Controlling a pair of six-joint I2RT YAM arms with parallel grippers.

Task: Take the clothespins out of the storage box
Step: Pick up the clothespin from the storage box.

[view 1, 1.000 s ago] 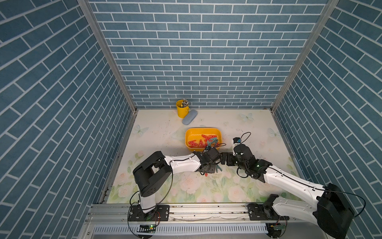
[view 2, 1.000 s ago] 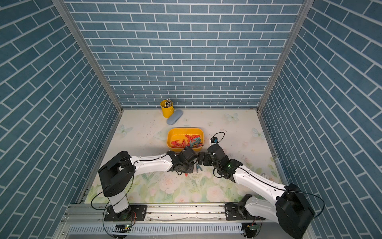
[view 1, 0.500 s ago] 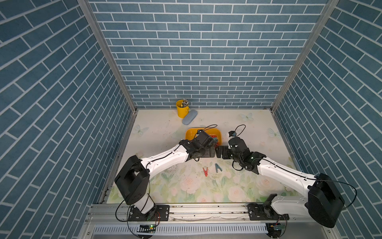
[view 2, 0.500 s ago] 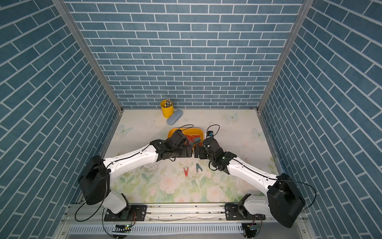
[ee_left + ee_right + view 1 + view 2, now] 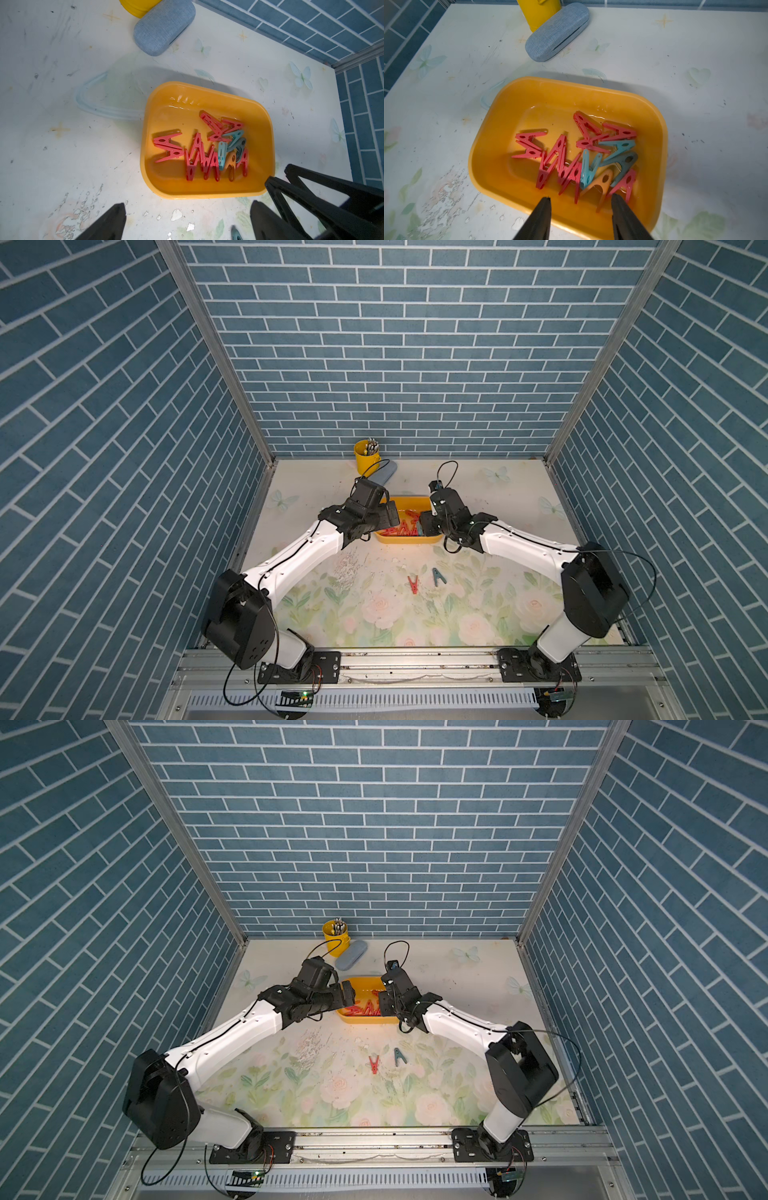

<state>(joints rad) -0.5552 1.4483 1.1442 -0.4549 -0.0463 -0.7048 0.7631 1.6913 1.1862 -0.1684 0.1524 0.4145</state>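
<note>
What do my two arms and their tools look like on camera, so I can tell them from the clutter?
Both match: the left arm and right arm have white links between bulky black joint housings, with thin black cables looping off wrists and bases. The left tool and right tool each have two plain black fingers tapering to blunt wedges.

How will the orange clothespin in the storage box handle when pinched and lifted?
The orange clothespin looks like stiff, light plastic, so it should lift easily. It lies against a teal clothespin and a red clothespin; those may shift or snag.
</note>
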